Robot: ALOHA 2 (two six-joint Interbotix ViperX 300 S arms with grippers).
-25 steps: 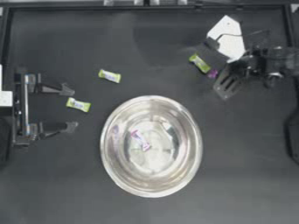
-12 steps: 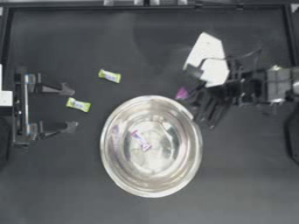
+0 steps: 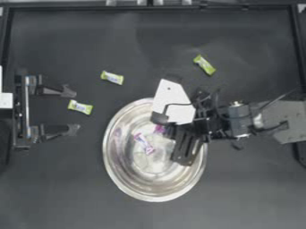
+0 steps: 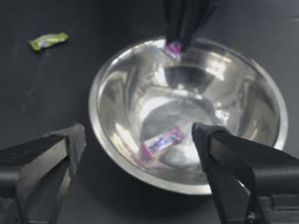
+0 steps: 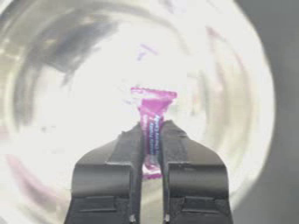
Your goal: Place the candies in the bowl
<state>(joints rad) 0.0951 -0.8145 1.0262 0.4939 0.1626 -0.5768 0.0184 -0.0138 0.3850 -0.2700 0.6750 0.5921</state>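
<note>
The silver bowl (image 3: 128,179) sits at the table's middle with one pink-purple candy (image 3: 143,143) lying inside it, also seen in the left wrist view (image 4: 163,141). My right gripper (image 3: 165,133) hangs over the bowl's right half, shut on a second pink-purple candy (image 5: 152,124), which dangles above the inside (image 4: 175,47). Three yellow-green candies lie on the table: one behind and right of the bowl (image 3: 204,65), two to its left (image 3: 112,77) (image 3: 80,107). My left gripper (image 3: 62,110) is parked open at the left edge.
The bowl (image 4: 116,148) lies straight ahead of the open left jaws. A yellow-green candy (image 4: 48,40) lies on the dark table beside the bowl. The right arm's white wrist cover (image 3: 172,102) overhangs the bowl's back rim.
My right gripper has travelled left and forward from the back right of the table to above the bowl, carrying the pink-purple candy. The left arm has stayed put.
</note>
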